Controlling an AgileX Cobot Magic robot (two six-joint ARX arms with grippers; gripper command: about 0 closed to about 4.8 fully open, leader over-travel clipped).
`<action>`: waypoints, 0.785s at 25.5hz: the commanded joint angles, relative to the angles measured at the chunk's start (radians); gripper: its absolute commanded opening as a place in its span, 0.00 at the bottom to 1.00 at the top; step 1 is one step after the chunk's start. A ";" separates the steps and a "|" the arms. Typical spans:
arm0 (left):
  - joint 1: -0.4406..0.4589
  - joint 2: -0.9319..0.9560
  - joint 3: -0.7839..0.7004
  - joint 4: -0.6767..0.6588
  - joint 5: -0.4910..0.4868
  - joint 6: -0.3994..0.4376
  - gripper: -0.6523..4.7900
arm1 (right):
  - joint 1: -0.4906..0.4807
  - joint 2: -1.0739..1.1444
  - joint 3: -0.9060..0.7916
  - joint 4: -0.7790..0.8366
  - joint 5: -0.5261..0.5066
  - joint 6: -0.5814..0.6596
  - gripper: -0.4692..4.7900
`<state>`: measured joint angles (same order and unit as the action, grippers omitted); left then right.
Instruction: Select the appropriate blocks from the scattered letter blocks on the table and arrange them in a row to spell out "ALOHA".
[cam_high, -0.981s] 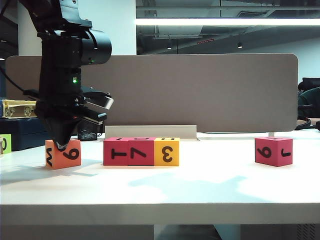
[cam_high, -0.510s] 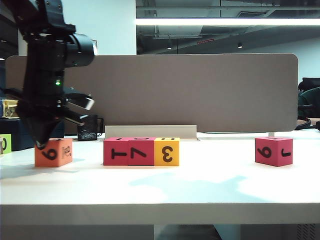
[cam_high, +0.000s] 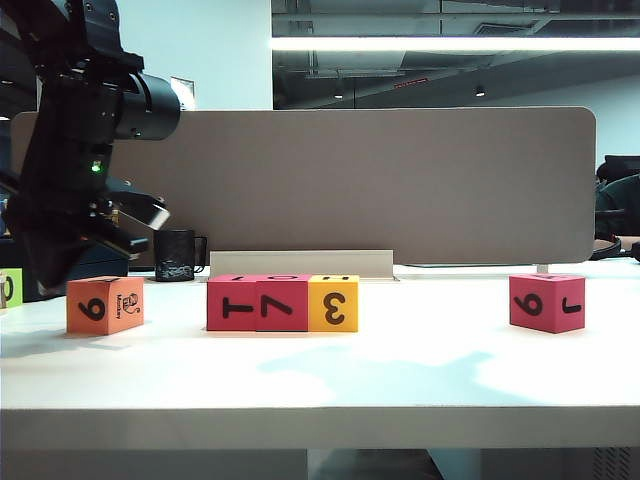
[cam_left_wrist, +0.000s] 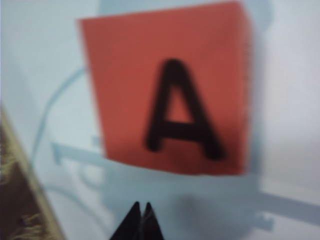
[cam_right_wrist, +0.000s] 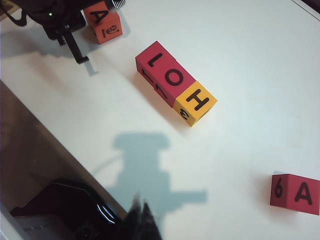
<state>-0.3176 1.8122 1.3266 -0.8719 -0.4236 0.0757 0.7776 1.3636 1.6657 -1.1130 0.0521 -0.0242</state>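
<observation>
L gripper (cam_left_wrist: 141, 214) shut, empty, just beside orange A block (cam_high: 105, 304) at far left; R gripper (cam_right_wrist: 141, 214) shut, empty, above table (cam_high: 420, 375) near edge.

Bright blocks with black lettering on a white table (cam_high: 420, 385)

One orange block (cam_high: 105, 304), three crimson-pink blocks (cam_high: 257, 302) and one yellow block (cam_high: 333, 303) stand before a grey-brown panel (cam_high: 400, 185); both grippers are black.

Black mug (cam_high: 176, 255) — before the grey-brown divider (cam_high: 380, 185).
</observation>
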 joint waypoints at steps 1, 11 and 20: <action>0.016 -0.006 0.005 0.025 -0.077 0.008 0.11 | 0.002 -0.003 0.003 0.007 -0.003 -0.003 0.09; 0.106 -0.006 0.005 0.178 0.058 0.029 0.11 | 0.002 -0.003 0.003 0.010 -0.010 -0.003 0.09; 0.153 -0.006 0.005 0.208 0.300 0.029 0.11 | 0.001 -0.002 0.003 0.010 -0.002 -0.003 0.09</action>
<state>-0.1654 1.8118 1.3270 -0.6765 -0.1635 0.1013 0.7776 1.3636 1.6657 -1.1133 0.0494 -0.0242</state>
